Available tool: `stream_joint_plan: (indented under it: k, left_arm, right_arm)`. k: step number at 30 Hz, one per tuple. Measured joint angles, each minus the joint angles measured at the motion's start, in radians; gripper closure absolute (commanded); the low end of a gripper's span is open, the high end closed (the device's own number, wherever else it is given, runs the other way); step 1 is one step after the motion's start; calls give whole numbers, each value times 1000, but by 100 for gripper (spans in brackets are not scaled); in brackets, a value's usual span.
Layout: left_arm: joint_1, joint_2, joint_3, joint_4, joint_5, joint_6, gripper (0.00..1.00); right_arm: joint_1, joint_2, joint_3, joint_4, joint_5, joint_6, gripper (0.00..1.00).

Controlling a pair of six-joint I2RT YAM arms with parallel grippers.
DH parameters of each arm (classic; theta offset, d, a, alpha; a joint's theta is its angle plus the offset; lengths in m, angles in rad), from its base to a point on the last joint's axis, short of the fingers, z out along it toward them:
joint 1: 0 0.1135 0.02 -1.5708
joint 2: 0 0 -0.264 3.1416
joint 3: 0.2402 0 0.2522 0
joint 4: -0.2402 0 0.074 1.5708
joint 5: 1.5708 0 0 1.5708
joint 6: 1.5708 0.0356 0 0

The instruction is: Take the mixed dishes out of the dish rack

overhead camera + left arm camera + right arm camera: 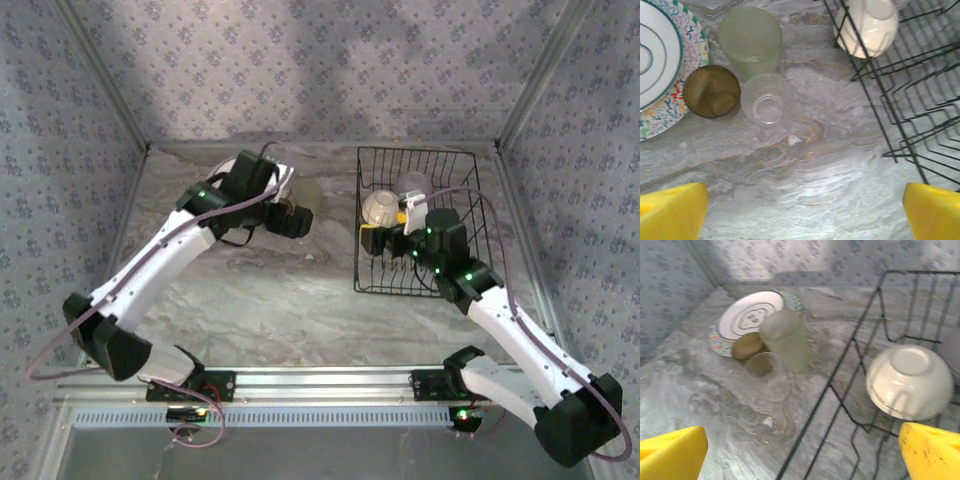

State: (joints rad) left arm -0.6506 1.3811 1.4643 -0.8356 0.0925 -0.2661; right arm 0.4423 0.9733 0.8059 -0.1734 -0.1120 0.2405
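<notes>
Marbled grey tabletop [300,290], flowered walls all round. From above, the dish rack [415,150] stands far right with a cream bowl [380,208] and a lilac bowl [415,185] inside. The right gripper [385,235] is over the middle of its left side, and the left gripper [290,218] hangs over dishes at far left.

Left wrist view: its fingers are spread wide with nothing between them, above a clear glass [767,100], a brown cup [711,91], a green tumbler [750,40] and a ringed white plate [655,50] lying on the squiggle plate [692,45].

Right wrist view: fingers likewise spread, and the cream bowl sits upturned in the rack.

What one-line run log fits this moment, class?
left hand open, empty | right hand open, empty | upturned cream bowl in black wire dish rack | clear plastic cup, frosted green tumbler, brown cup on marble table
</notes>
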Motion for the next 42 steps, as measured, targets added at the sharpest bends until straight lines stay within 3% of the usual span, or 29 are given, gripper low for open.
stream_joint_plan:
  k: [9,16,25,42]
  left_arm:
    - [-50,-149,-258,185,147,-125,1]
    - [-132,-170,-352,278,171,-178,1]
    - [-137,-249,-442,331,174,-219,1]
    - [-137,-333,-541,394,190,-234,1]
  right_arm:
    - [-99,302,223,-236,132,84,0]
    - [-103,586,482,-372,207,139,0]
    - [-103,870,787,-551,257,216,0]
    - [-114,1112,1027,-722,256,322,0]
